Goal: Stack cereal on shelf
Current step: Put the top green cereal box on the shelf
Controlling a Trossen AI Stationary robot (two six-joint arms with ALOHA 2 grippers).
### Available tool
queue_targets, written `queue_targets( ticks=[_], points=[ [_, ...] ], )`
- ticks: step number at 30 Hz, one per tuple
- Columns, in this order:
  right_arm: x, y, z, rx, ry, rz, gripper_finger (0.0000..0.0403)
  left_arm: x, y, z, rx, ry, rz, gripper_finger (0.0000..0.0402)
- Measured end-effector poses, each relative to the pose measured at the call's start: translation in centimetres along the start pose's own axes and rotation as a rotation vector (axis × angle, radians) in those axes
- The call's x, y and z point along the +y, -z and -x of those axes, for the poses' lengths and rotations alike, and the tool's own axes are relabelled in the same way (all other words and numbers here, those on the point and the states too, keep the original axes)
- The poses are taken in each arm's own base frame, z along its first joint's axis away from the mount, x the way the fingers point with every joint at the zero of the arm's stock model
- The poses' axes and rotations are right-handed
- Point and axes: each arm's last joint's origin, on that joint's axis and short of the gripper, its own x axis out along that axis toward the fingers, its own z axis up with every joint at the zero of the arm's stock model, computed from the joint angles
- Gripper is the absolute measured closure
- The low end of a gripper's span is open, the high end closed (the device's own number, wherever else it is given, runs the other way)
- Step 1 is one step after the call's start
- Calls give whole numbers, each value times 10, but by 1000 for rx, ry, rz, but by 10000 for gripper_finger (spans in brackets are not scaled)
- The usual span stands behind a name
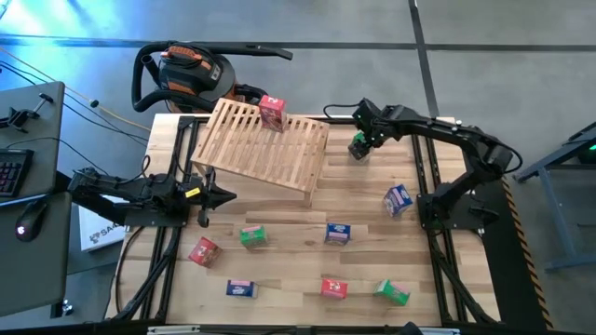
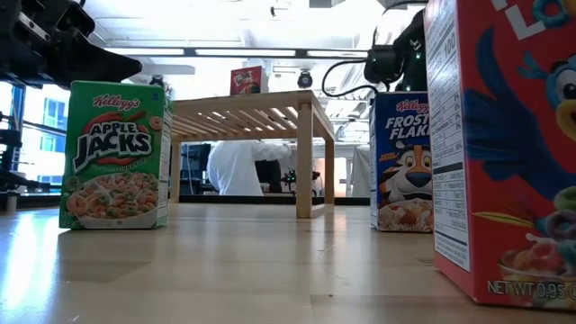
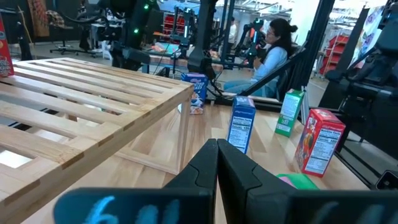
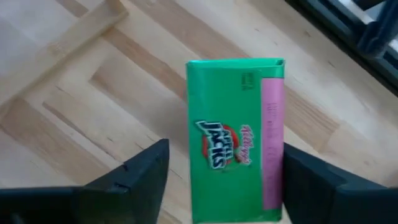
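Observation:
The slatted wooden shelf [image 1: 265, 144] stands on its short legs at the table's far middle, and one red cereal box [image 1: 272, 112] stands on its far edge. My right gripper [image 1: 361, 141] [image 4: 225, 180] is open, pointing down over a green cereal box [image 1: 358, 147] [image 4: 235, 140] just right of the shelf, with a finger on either side of the box. My left gripper [image 1: 219, 195] [image 3: 217, 168] is shut on nothing and waits level near the shelf's left front corner. Several more boxes stand or lie on the near half of the table. My right gripper has the green box between its open fingers, coming from above. One finger [image 4: 146, 177] stands clear of the box with bare table showing in the gap. The other finger [image 4: 311, 180] lines up with the box's pink side [image 4: 272, 143]; I cannot tell whether it touches.
Loose boxes: blue-and-white [image 1: 398, 199], [image 1: 337, 233], [image 1: 241, 288]; green [image 1: 252, 236], [image 1: 392, 292]; red [image 1: 203, 250], [image 1: 333, 288]. An orange-and-black vacuum [image 1: 186, 74] sits beyond the far edge. A person [image 3: 273, 50] sits in the room behind. The shelf's slats [image 3: 93, 106] are mostly bare.

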Motion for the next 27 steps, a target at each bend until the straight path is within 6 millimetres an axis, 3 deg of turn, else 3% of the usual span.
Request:
queue_targets(
  ticks=[7,12,17,27],
  points=[
    [1,-1,0,-8,-15,8,245,0,0,0,0,0,0,401],
    [7,-6,22,-23,-32,40,264,0,0,0,0,0,-11,401],
    [22,-22,64,-85,-62,107,259,0,0,0,0,0,-11,401],
    [53,-40,179,-372,-134,259,257,0,0,0,0,0,-17,401]
  ],
)
